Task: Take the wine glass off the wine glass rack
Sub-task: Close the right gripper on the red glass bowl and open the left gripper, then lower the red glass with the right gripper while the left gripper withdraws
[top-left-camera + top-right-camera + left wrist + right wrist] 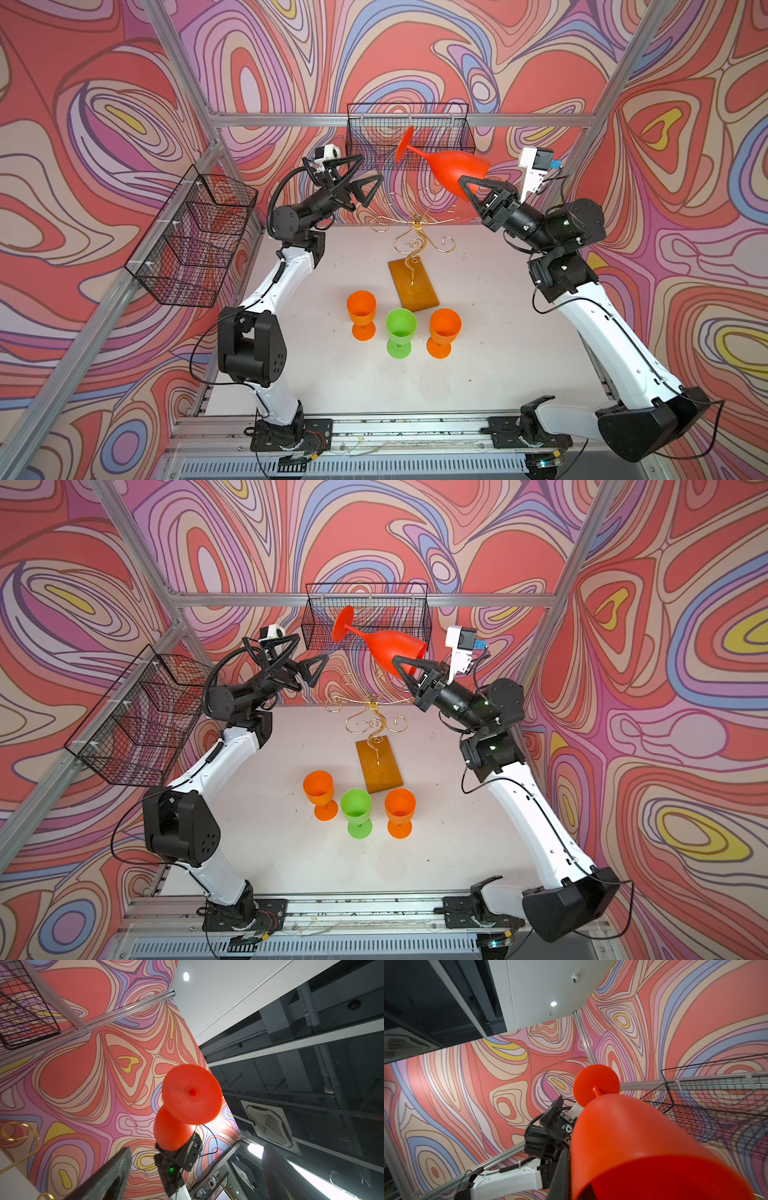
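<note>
My right gripper point(467, 185) clamps the rim of the red plastic wine glass point(451, 168), tilted foot-up; my left gripper point(369, 169) gapes, empty.

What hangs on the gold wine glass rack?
On the wine glass rack, no glass hangs from the visible hooks; the red wine glass is aloft, rim pinched by the right gripper, which partly covers far hooks.

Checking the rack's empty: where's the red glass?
In both top views the red glass is aloft in the right gripper, clear of the rack.
</note>
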You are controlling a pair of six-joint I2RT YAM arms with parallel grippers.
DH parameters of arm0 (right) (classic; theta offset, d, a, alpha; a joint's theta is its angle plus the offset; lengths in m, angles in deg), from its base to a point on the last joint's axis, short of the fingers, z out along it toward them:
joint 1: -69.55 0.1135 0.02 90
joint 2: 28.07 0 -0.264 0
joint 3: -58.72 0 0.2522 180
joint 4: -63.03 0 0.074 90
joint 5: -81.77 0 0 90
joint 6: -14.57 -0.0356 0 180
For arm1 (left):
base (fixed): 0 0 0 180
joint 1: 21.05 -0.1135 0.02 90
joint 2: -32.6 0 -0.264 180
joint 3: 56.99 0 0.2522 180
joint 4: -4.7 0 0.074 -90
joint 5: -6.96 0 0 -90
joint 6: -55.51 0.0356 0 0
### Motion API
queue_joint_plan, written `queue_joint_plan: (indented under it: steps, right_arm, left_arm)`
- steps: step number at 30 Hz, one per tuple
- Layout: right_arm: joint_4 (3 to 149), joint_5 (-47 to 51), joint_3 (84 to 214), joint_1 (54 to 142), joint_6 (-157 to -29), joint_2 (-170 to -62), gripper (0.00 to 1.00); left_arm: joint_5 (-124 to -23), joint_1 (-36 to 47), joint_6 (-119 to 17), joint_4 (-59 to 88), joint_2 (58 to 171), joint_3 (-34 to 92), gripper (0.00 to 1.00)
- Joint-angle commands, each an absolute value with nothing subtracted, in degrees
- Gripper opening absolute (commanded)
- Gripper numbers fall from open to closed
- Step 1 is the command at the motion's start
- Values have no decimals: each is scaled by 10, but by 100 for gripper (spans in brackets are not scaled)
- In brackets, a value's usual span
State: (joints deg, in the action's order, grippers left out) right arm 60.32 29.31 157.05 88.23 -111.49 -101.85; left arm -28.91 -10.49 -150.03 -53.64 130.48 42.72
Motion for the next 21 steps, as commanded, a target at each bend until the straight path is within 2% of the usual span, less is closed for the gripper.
queue_joint_plan:
  steps: [1, 3, 6, 8, 11, 16, 21]
  right_arm:
    - [756, 238, 1622, 882, -1016, -991, 0]
    - [838, 209, 1656, 882, -986, -985, 0]
    - [960, 168, 1716, 882, -951, -985, 0]
    - [1034, 134, 1752, 882, -937, -986, 0]
    - [1128, 91, 1800, 882, -929, -991, 0]
    - [1256, 24, 1857, 882, -943, -1001, 0]
    - [1390, -33, 1928, 882, -953, -1028, 0]
  left_arm:
    - [-233, -124, -1428, -508, 1240, 404, 97]
    - [-211, -132, -1333, -402, 1203, 398, 97]
    - [-201, -134, -1113, -141, 1138, 422, 98]
    - [-229, -134, -937, 81, 1100, 468, 99]
    - [-301, -134, -765, 301, 1068, 537, 100]
    - [-417, -134, -642, 460, 1024, 584, 100]
    - [-451, -134, -611, 497, 1001, 586, 100]
